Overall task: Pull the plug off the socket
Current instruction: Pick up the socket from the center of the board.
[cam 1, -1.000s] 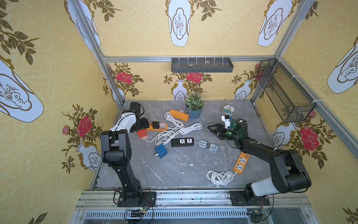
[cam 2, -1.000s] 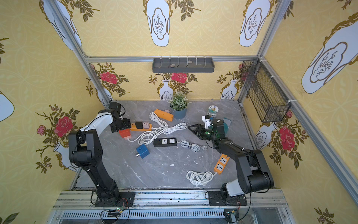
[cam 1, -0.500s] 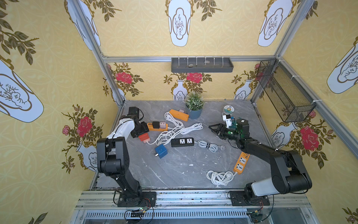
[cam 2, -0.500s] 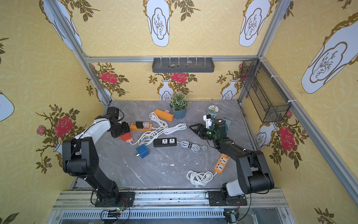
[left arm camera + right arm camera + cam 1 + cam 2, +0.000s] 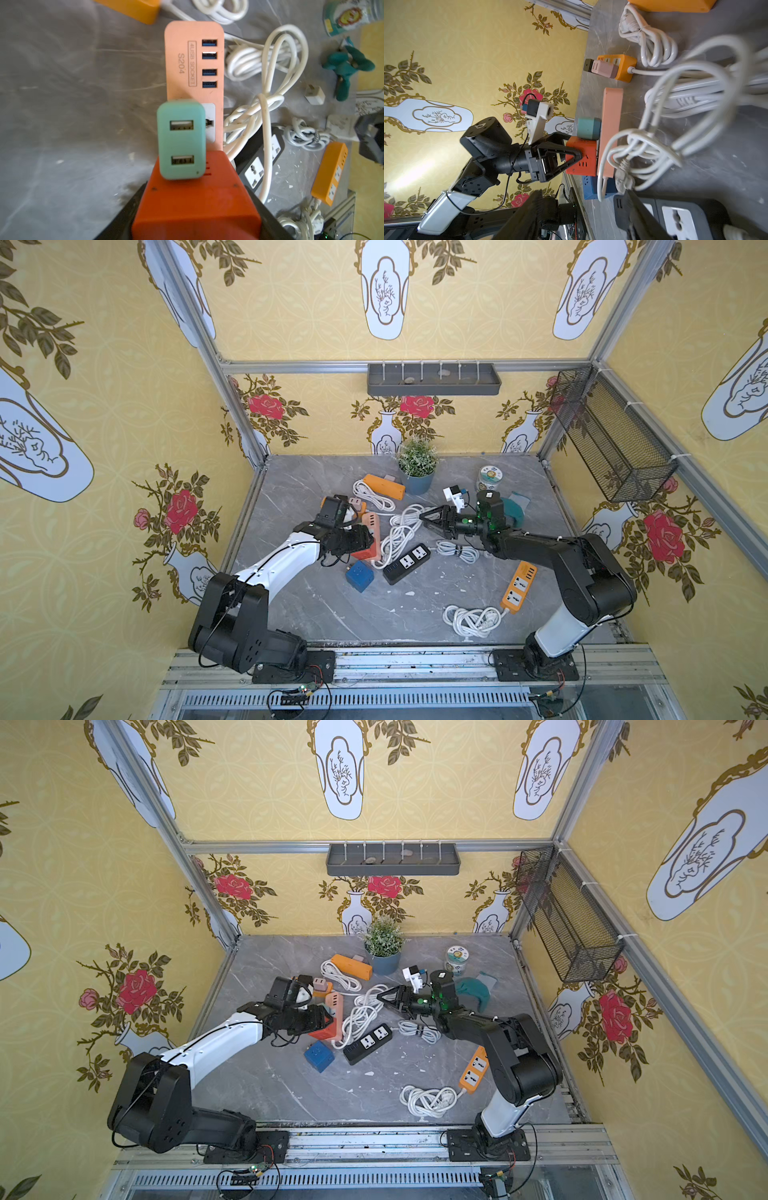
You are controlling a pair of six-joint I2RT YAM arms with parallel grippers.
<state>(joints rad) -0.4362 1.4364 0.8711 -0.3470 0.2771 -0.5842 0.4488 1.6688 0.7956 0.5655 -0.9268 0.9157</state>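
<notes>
Left claw [image 5: 575, 145] is clamped on the red plug [image 5: 195, 199], one finger on each flank of the block. That plug stands on the near end of the pink socket strip [image 5: 178, 62], close to the left of the desk [image 5: 332, 614]. Its body rises straight up off the strip's face, prongs pointing down into it. From where I stand I cannot tell whether it is seated all the way.

A teal charger [image 5: 180, 141] is plugged into the same face, touching the red plug on its far side. The strip lies flat with its long axis running from the near side toward the back wall, and its row of blue ports is at the far end.

Left of the strip the desk is bare right up to the metal edge rail [image 5: 245, 522]. On the other side a coil of white cable [image 5: 401, 531] crowds against the strip's long edge. A black strip [image 5: 407, 564] lies just beside the near end, and a blue cube [image 5: 359, 576] sits close in front. Above the plug the air is open.

Right claw [image 5: 428, 523] hangs over the far side of the cable coil with its jaws apart and nothing between them, well clear of the plug.
</notes>
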